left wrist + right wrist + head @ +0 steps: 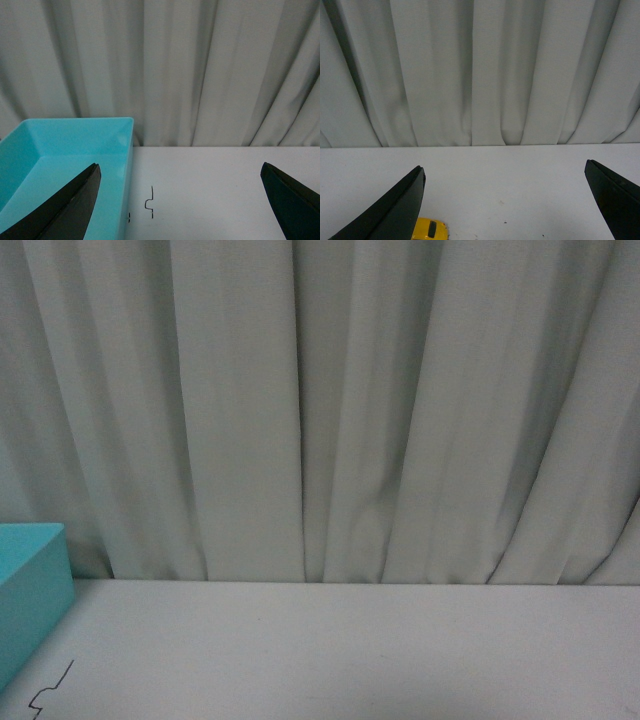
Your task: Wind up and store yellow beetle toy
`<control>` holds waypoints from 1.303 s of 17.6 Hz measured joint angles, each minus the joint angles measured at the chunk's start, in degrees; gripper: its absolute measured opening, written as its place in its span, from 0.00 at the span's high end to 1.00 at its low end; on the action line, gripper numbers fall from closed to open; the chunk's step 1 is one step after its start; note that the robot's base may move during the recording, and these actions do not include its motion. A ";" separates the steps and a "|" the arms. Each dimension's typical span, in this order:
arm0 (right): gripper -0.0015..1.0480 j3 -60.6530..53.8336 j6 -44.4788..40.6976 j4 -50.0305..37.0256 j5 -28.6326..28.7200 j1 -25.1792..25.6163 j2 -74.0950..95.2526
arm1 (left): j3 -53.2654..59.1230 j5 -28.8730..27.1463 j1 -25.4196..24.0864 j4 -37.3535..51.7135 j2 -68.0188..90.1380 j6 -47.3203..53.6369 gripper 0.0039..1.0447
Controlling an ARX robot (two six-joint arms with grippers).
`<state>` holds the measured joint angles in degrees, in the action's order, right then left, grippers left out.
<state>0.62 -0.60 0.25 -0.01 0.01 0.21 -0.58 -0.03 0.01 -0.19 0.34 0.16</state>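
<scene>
In the right wrist view the yellow beetle toy [431, 230] shows only as a glossy yellow corner with a dark window, on the white table right beside one black finger [395, 210] and partly hidden by it. My right gripper [504, 170] is open with bare table between its fingers. My left gripper [180, 170] is open too, one finger [65, 205] over the turquoise bin [65, 150], the other finger [292, 200] over the table. Neither arm appears in the front view, and the toy is not seen there.
The turquoise bin [30, 590] sits at the table's left edge. A thin black squiggle [150, 202] is drawn on the white table [350, 650] beside it. Grey curtain folds [320, 410] hang close behind the table's far edge.
</scene>
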 joint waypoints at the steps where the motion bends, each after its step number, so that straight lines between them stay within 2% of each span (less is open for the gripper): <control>1: 0.06 0.00 0.00 -0.02 0.00 0.00 0.00 | 0.00 0.00 0.00 0.00 0.00 0.00 0.06; 3: 0.06 0.28 1.46 -0.31 1.07 -0.17 1.42 | 0.02 0.00 0.00 0.00 0.00 0.00 0.06; 4: 0.06 1.29 1.46 -0.15 5.46 2.14 2.99 | 0.00 0.00 0.00 0.00 0.00 0.00 0.06; 5: 0.06 2.69 1.31 -2.47 12.76 8.13 5.25 | 0.00 0.00 0.00 0.00 0.00 0.00 0.06; 6: 0.06 4.63 0.46 -10.10 21.11 15.37 11.72 | 0.00 0.00 0.00 0.00 0.00 0.00 0.06; 8: 0.06 10.84 -2.32 -27.23 33.99 24.61 31.26 | 0.00 0.00 0.00 0.00 0.00 0.00 0.06; 9: 0.06 15.17 -4.28 -33.40 38.40 25.31 41.18 | 0.00 -0.20 0.00 -0.02 0.00 0.00 0.06; 10: 0.06 19.69 -5.95 -35.93 41.33 24.85 48.76 | 0.00 0.02 0.00 -0.02 0.00 0.00 0.06; 12: 0.06 30.08 -11.72 -30.01 46.69 21.81 60.22 | 0.00 0.00 0.00 -0.02 0.00 -0.02 0.06; 13: 0.06 31.63 -13.03 -28.20 47.87 21.24 61.53 | 0.00 0.00 0.00 -0.02 0.00 0.00 0.06; 18: 0.06 37.81 -19.65 -21.57 50.16 18.67 66.49 | 0.00 0.00 0.00 -0.02 0.00 0.00 0.06; 23: 0.06 47.91 -32.61 -6.75 51.12 15.39 73.37 | 0.00 0.02 0.00 -0.02 0.00 0.00 0.06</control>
<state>48.53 -33.21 -6.50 51.11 15.40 73.58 -0.58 -0.01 0.01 -0.21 0.34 0.16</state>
